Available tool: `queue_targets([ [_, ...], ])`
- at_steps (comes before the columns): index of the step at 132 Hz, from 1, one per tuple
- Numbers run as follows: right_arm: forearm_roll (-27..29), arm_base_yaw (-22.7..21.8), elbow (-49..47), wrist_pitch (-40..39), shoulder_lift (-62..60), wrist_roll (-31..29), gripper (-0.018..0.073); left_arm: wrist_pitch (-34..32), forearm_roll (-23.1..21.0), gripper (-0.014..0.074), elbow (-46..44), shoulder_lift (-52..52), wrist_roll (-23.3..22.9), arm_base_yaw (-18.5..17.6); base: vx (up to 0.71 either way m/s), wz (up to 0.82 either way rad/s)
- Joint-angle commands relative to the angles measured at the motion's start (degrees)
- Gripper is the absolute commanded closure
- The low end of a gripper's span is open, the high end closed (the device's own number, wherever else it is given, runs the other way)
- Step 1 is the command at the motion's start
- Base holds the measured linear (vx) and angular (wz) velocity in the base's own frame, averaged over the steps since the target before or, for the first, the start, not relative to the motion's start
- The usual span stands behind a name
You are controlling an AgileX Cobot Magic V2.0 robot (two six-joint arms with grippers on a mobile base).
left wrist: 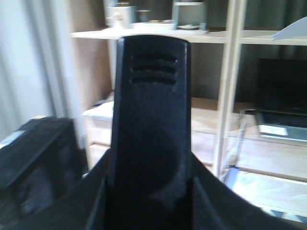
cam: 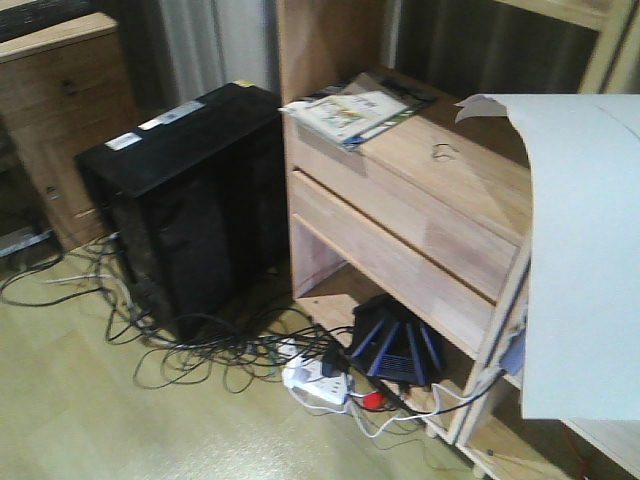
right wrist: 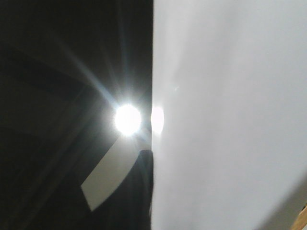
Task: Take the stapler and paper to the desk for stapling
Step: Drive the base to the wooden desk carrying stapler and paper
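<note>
Pickup was judged complete; the bench was out of view, so delivery and stapling remained. The left tool (left wrist: 149, 196) was clamped on the small black plastic stapler (left wrist: 149, 120), which stood upright. The large plain white paper sheet (cam: 585, 250) hung aloft, judged pinched by the right tool, its jaws unseen. The light wooden shelf unit (cam: 400, 215) carried glossy magazines (cam: 350, 115) at the left end of the board above its drawers.

I see the paper (cam: 590, 260) as a smooth, matt white sheet, and the stapler (left wrist: 151, 129) as matt black plastic with moulded ridges. The shelf (cam: 420, 190) is pale bare wood with visible grain. The computer case (cam: 190, 180) is black with a faint sheen; the floor (cam: 90, 410) looks like smooth pale planks.
</note>
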Motion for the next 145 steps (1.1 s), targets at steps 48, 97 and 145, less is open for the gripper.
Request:
queue_targets([
  [48, 0.12, -0.30, -1.40, -1.93, 0.50, -0.10, 0.0565, -7.02, -0.96, 0.0603, -1.17, 1.07, -0.11, -0.30, -0.09, 0.51],
  [97, 0.12, -0.30, -1.40, -1.93, 0.50, -0.10, 0.0565, -7.02, -0.96, 0.0603, -1.17, 1.07, -0.11, -0.30, -0.05, 0.55],
  [145, 0.12, -0.30, -1.40, -1.93, 0.50, -0.10, 0.0565, -7.02, -0.96, 0.0603, -1.17, 1.07, -0.11, -0.30, 0.04, 0.44],
])
